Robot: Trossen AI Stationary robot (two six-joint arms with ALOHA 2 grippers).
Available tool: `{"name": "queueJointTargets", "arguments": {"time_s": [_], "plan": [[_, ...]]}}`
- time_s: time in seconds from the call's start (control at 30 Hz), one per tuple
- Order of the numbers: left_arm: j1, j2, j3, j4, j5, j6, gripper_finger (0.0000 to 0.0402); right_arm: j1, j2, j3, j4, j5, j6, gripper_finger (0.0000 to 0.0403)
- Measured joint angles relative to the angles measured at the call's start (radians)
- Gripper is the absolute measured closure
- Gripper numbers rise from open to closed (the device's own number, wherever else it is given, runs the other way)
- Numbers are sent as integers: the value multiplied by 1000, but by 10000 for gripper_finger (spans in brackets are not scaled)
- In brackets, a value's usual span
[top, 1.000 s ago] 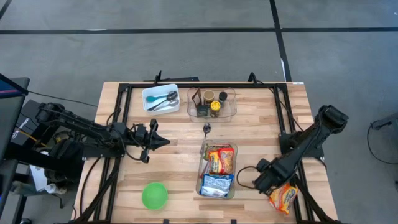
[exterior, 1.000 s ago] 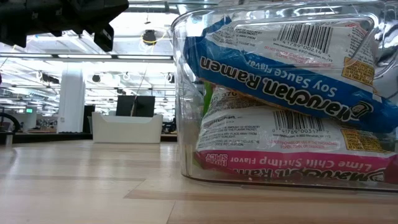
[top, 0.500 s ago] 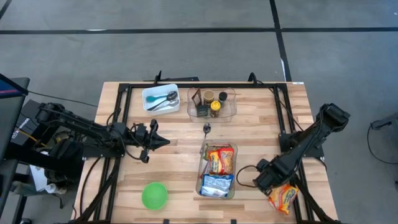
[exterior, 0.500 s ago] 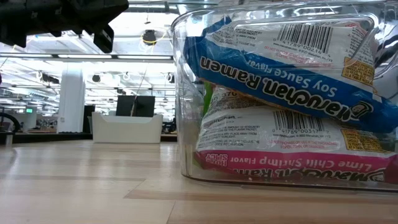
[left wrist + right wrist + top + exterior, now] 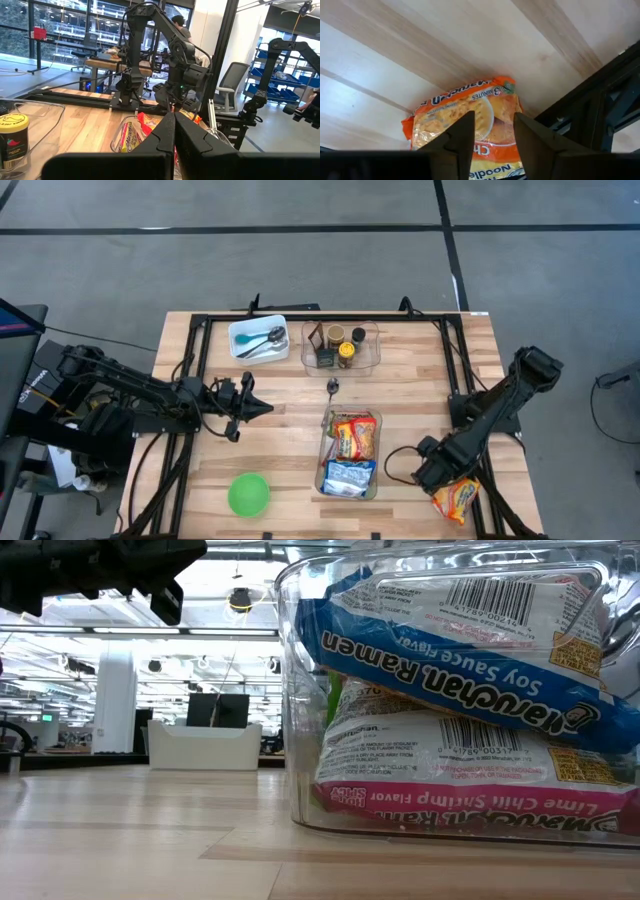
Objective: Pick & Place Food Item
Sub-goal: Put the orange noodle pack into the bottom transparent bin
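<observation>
The right hand (image 5: 492,137) hangs open right over the orange noodle pack (image 5: 470,125), which lies flat on the table (image 5: 280,450) just beside the clear bin (image 5: 349,453); it should drop straight down, then squeeze gently; the left hand (image 5: 174,131) waits closed.

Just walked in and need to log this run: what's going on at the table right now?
The right gripper is over an orange ramen packet lying on the table's near right corner, fingers apart, not yet closed on it. A clear bin beside it already holds other ramen packets. The left gripper waits shut and empty over the table's left side.
</observation>
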Motion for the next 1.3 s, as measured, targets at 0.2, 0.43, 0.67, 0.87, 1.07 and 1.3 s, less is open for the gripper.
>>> {"name": "queueJointTargets", "arguments": {"time_s": [0.2,0.43,0.67,0.87,1.07,1.3], "plan": [[0,0,0,0,0,0,402,7,0,-9,13,0,4,251],[1,0,0,0,0,0,402,5,0,-67,67,-16,7,242],[1,0,0,0,0,0,402,12,0,-77,73,-23,27,252],[1,0,0,1,0,0,402,14,0,-77,105,-23,28,265],[0,0,0,0,0,-3,402,14,0,-77,105,-8,22,271],[1,0,0,0,0,-3,402,14,0,-77,106,4,26,272]]}}
